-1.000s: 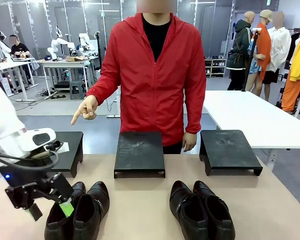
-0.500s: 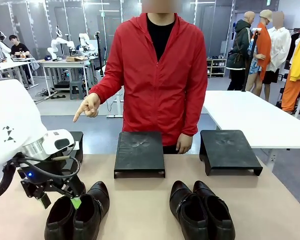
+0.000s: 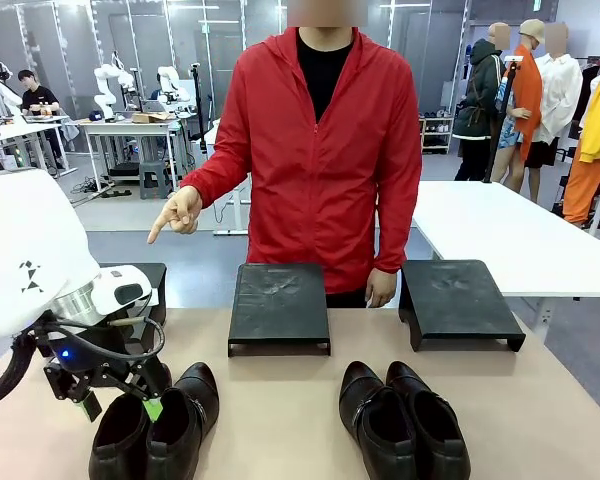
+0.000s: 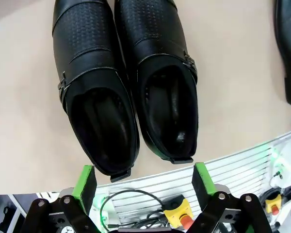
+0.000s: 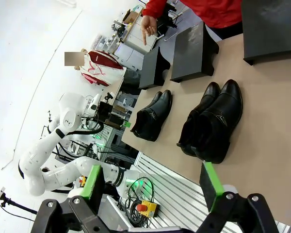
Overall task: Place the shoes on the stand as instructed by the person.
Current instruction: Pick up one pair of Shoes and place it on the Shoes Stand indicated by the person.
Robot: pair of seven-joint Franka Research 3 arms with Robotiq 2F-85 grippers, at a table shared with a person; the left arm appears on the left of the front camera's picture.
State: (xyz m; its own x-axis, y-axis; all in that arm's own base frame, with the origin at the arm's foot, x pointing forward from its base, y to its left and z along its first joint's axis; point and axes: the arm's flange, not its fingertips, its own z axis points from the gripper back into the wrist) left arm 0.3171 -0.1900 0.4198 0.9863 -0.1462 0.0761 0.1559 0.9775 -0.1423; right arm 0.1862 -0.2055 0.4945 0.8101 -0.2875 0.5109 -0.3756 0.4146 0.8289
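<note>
Two pairs of black shoes stand near the table's front edge: the left pair (image 3: 158, 430) (image 4: 126, 92) and the right pair (image 3: 405, 420) (image 5: 213, 126). My left gripper (image 3: 120, 405) (image 4: 143, 179) hangs open just above the heel end of the left pair, with nothing between its green pads. In its wrist view my right gripper (image 5: 152, 182) is open and empty, well back from the table, with both pairs ahead of it. The person (image 3: 315, 150) in a red jacket stands at the far side, one hand (image 3: 175, 213) pointing down towards the left stand (image 3: 145, 295).
Three low black stands line the far edge: the left one partly behind my arm, the middle stand (image 3: 278, 305) and the right stand (image 3: 458, 300). Bare tabletop lies between the pairs. A white table (image 3: 500, 235) stands behind at the right.
My left arm has swung in from the left and its gripper has shifted slightly right over the left pair's heels. The person's hand keeps pointing.
</note>
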